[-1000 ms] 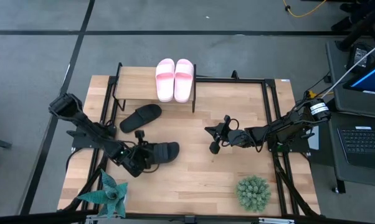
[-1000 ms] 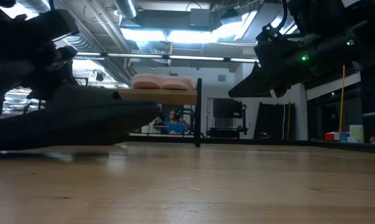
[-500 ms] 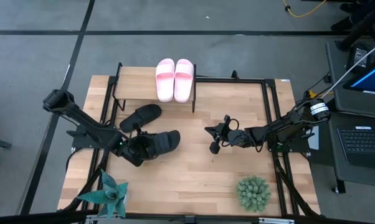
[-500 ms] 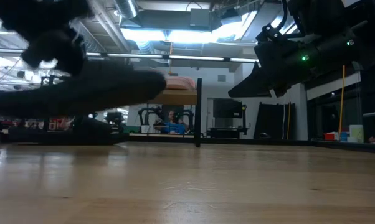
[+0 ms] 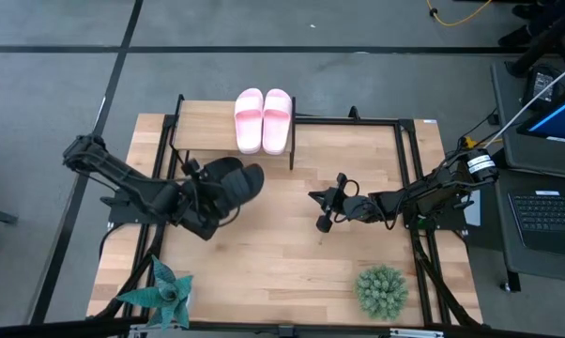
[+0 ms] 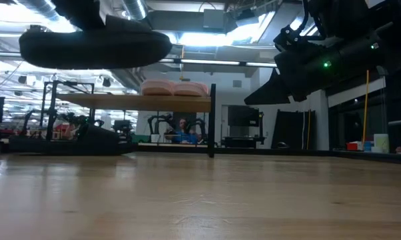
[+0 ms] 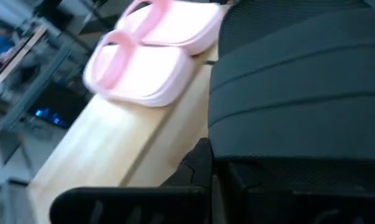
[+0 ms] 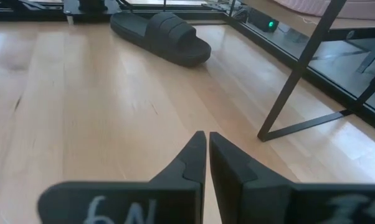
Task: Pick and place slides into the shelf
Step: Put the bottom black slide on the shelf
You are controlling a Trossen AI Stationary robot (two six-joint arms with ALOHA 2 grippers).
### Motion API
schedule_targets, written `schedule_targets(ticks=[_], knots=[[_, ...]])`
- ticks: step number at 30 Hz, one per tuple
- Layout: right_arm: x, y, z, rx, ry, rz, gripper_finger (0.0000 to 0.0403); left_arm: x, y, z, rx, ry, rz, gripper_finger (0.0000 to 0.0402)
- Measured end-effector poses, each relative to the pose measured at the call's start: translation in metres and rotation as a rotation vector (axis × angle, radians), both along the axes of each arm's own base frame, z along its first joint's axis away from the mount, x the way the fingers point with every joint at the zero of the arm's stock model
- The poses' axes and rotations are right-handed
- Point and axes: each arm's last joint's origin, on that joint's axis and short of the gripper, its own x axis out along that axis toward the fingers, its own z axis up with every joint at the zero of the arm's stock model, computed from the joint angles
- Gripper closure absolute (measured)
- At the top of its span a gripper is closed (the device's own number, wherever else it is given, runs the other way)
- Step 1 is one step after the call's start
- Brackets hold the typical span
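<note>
One black slide (image 5: 240,181) hangs in the air near the table's left, with my left gripper (image 5: 206,200) shut on it; in the low view it floats high (image 6: 94,47), clearly above the shelf top. The other black slide (image 8: 162,37) lies sole down on the table, partly beneath the held one. The pink pair (image 5: 263,119) rests on the right end of the shelf's plank (image 5: 203,127). My right gripper (image 8: 206,155) hovers shut over the middle of the table, holding nothing. My left gripper holds the black slide by the end nearest the arm (image 5: 217,195), coming level from the table's near left. One finger (image 7: 199,169) shows at the slide's edge; the slide hides the other. The slide is lifted clear, roughly level, pointing toward the shelf.
A spiky plant (image 5: 165,291) and a round plant (image 5: 383,289) stand at the near edge. Black frame bars (image 5: 404,169) run along the table's sides. The shelf's thin black leg (image 8: 299,74) stands ahead of my right gripper. The plank's left part (image 7: 113,162) is bare.
My left gripper has risen and gone toward the far edge and the shelf, carrying the black slide. The slide, low by the table's near left before, now hangs well clear, above the other black slide, and has turned its free end toward the shelf.
</note>
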Motion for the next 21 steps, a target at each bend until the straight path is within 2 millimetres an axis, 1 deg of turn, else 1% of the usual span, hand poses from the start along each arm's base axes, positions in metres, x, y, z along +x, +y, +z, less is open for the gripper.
schedule_targets(ticks=[8,14,21], knots=[[0.001,-0.003,0.001,-0.048,0.015,0.005,0.0379,-0.001,0.026,0.024,-0.009,-0.002,0.166,0.0401],[0.002,-0.012,0.001,-0.045,0.015,-0.028,0.0379,-0.002,0.05,0.042,-0.011,-0.003,0.293,0.0401],[0.002,-0.013,0.0,-0.024,0.008,-0.042,0.0379,-0.003,0.076,0.06,-0.02,-0.04,0.428,0.0401]])
